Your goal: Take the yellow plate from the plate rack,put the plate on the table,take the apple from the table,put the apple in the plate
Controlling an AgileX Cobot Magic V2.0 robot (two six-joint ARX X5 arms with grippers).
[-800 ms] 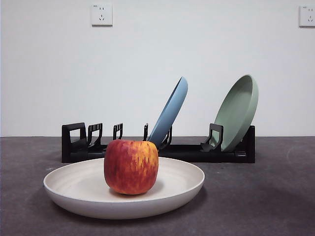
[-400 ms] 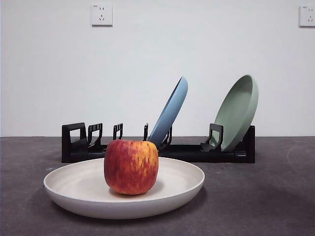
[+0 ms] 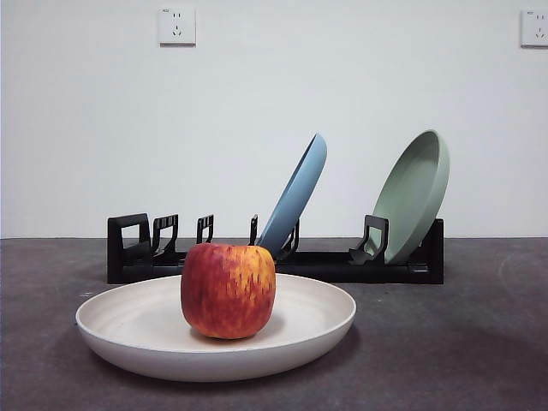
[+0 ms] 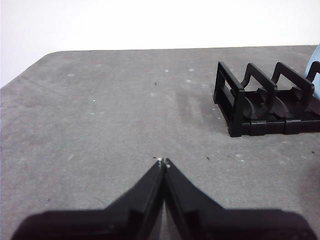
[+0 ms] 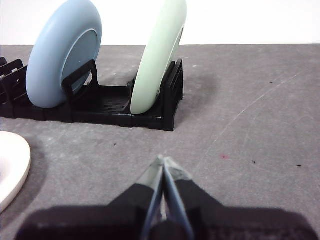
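Resting upright in the middle of the yellow plate (image 3: 128, 330), the apple (image 3: 228, 290) shows its red skin with yellow-orange streaks to the front view. The yellow plate lies flat on the worktop (image 3: 445, 342), near the front edge, and a small part of its rim (image 5: 12, 167) is also seen in the right wrist view. Behind it, toward the back edge of the worktop, stands the plate rack (image 3: 325, 265), long and black, with its empty prongs at one end. A blue plate (image 3: 295, 197) leans in a slot near the middle of the rack, and a sage-green plate (image 3: 415, 193) leans in a slot at the other end. The left tool (image 4: 163, 162) hangs over bare worktop just beside the empty end of the rack (image 4: 265, 107), with its two jaws pressed together and holding nothing. The right tool (image 5: 164, 161) is over the worktop near the end of the rack with the sage-green plate (image 5: 157, 55), and its jaws are also pressed together on nothing. Neither tool touches the plate or the apple. Two white wall sockets (image 3: 176, 25) sit high on the pale wall behind.
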